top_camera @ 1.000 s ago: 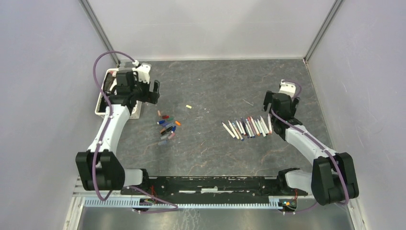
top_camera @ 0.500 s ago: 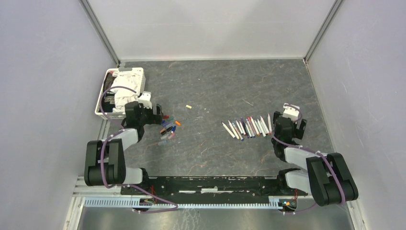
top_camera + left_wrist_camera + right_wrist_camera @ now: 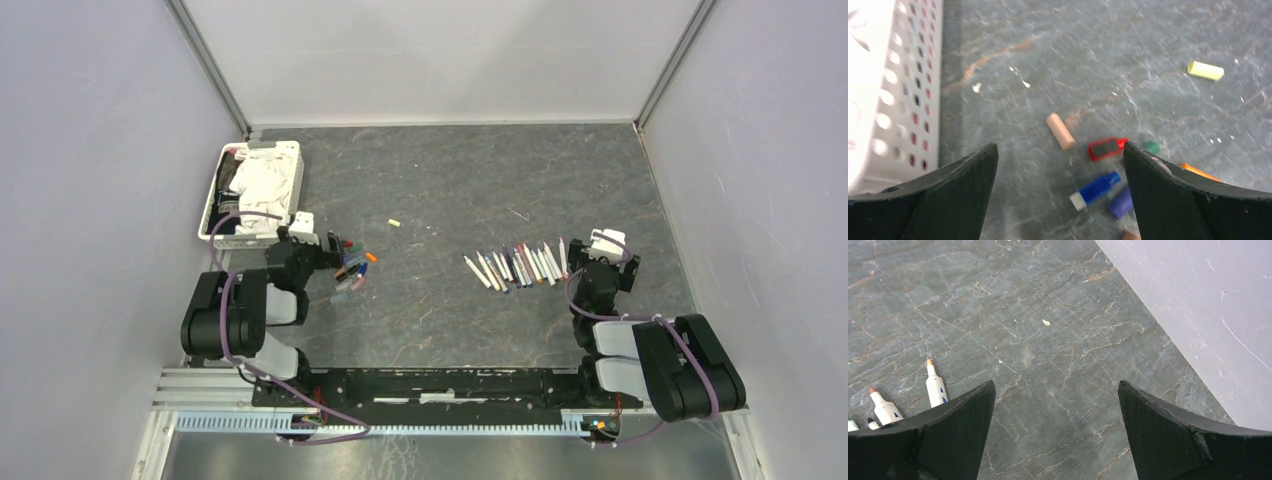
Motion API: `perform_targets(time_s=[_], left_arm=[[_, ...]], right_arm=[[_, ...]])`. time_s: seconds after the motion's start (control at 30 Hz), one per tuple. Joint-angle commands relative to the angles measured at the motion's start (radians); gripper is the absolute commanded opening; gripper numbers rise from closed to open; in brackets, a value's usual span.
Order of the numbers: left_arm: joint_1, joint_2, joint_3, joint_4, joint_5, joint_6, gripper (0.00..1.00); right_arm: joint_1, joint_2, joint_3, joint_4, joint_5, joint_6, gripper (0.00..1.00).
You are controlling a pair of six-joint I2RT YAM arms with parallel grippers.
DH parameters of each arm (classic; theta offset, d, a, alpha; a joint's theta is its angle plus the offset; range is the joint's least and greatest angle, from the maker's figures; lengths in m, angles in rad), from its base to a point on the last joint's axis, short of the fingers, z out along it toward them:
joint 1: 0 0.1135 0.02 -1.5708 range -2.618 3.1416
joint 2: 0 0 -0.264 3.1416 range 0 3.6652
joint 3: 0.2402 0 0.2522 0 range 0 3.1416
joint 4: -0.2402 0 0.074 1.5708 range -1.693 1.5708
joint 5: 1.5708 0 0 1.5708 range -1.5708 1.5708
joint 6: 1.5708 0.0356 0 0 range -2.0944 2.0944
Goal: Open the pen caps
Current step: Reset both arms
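Both arms have folded back toward their bases since a second ago: the left gripper [image 3: 318,250], which then hung by the tray [image 3: 293,150], now sits low just left of the caps [image 3: 350,265], and the right gripper [image 3: 603,268], which was then past the far end of the pens [image 3: 515,265], now sits just right of that row, nearer the bases. Caps, pens and tray lie where they did. The left gripper's fingers stand wide apart and hold nothing, and so do those of the right gripper. The caps lie loose in a small heap on the table [image 3: 450,180], left of centre, between tray and pens, off the barrels. Seen from the left wrist, a pink cap [image 3: 1060,131] lies alone nearest the tray wall, a red cap [image 3: 1105,148] just beside it with a green cap [image 3: 1150,147] close by, and a blue cap [image 3: 1095,189] with a white end beside a purple cap [image 3: 1121,202]. An orange cap [image 3: 1200,171] shows partly behind one finger, and a yellow cap [image 3: 1205,70] lies well apart, farther out. The right wrist view shows three uncapped pen tips at its left edge.
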Motion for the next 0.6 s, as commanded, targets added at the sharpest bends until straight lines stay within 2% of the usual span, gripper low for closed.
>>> perform_targets(time_s=[0.0, 0.03, 0.1, 0.17, 0.37, 0.57], left_arm=[[-0.054, 0.014, -0.036, 0.201, -0.053, 0.005, 1.0], [-0.056, 0.031, -0.036, 0.237, -0.062, -0.005, 1.0], [-0.055, 0.022, -0.013, 0.176, -0.065, -0.002, 1.0], [-0.055, 0.021, -0.014, 0.185, -0.065, -0.003, 1.0], [-0.051, 0.021, 0.008, 0.146, -0.137, -0.035, 1.0], [-0.052, 0.02, 0.012, 0.135, -0.16, -0.043, 1.0]], right_arm=[[-0.005, -0.013, -0.065, 0.162, -0.01, -0.015, 0.98], [-0.005, -0.007, -0.066, 0.177, -0.019, -0.021, 0.98], [-0.004, 0.006, -0.063, 0.191, -0.033, -0.019, 0.98], [-0.005, 0.007, -0.057, 0.189, -0.03, -0.009, 0.98], [-0.005, -0.073, -0.016, 0.086, -0.031, -0.007, 0.98], [-0.005, -0.069, -0.003, 0.055, -0.012, 0.031, 0.98]])
